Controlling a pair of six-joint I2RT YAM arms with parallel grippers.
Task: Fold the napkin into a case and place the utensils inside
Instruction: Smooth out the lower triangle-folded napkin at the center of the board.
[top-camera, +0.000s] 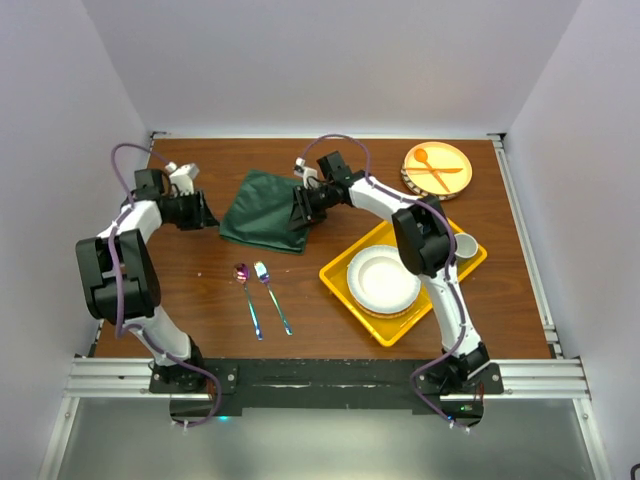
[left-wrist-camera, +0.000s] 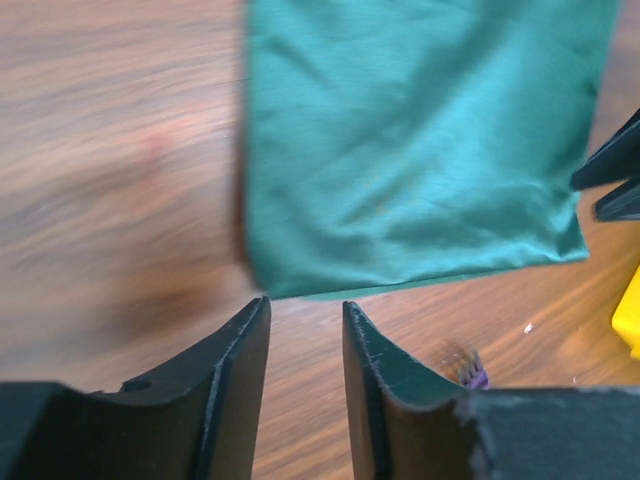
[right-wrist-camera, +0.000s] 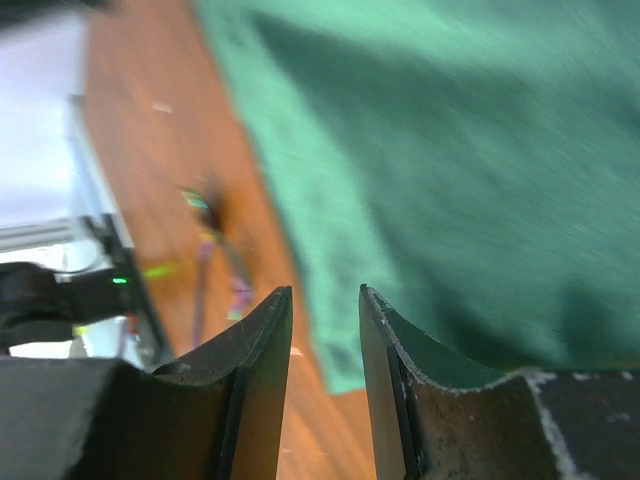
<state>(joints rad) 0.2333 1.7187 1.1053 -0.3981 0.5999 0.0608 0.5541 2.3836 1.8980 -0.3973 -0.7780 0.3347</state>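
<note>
Napkin (top-camera: 262, 208): part-folded, flat on worktop (top-camera: 330, 170), far-centre.
My left claw (left-wrist-camera: 305, 305): narrow gap, empty, off its left edge.
My right claw (right-wrist-camera: 325, 292): narrow gap, empty, at right edge.
Spoon (top-camera: 246, 296), fork (top-camera: 273, 298): nearer, apart from the cloth.
Step, I judge: folding.
Next: pinch edges squarely.

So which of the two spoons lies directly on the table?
The shiny purple metal spoon, next to the metal fork in front of the napkin. The orange spoon rests on the orange plate instead.
</note>
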